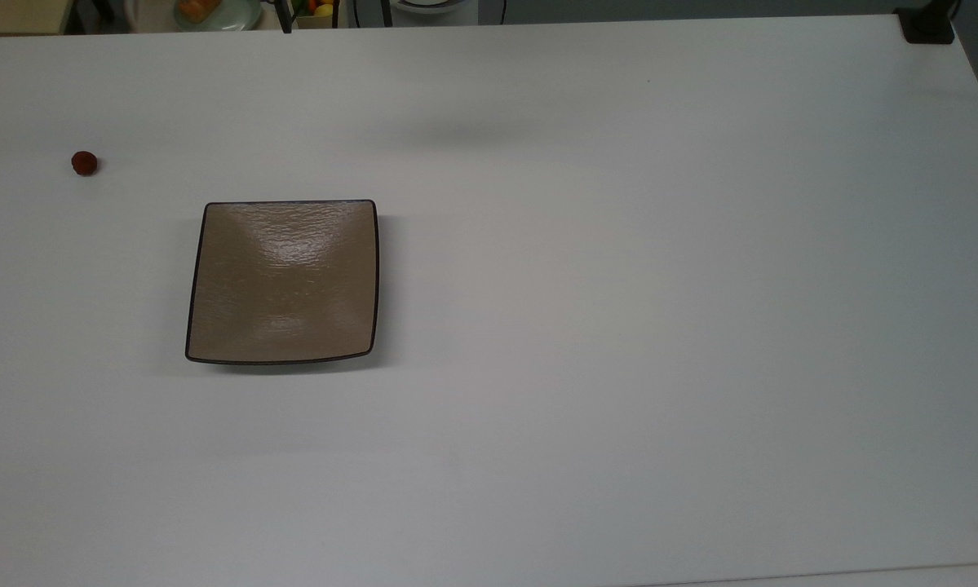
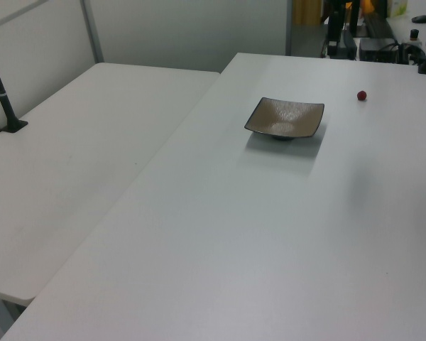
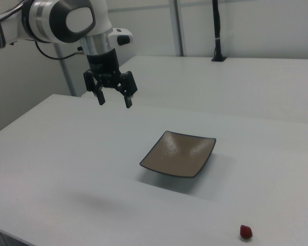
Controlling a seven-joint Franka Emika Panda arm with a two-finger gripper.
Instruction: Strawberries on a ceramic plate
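Right view, upper left: black two-finger gripper [image 3: 113,99], jaws spread and empty, hanging above the white matte table [image 3: 66,154]; its arm is cut off by the frame edge. Centre: square glossy tan ceramic plate [image 3: 178,154], thin dark rim, bare. Lower right: tiny dark-red bumpy strawberry [image 3: 246,232], well apart on the table.

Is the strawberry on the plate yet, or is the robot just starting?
Just starting. Nothing is done: the strawberry lies on the white table, apart from the ceramic plate, which holds nothing. The end effector hangs open and empty in the air, away from the berry. Left: reach it, grasp it, set it on the plate.
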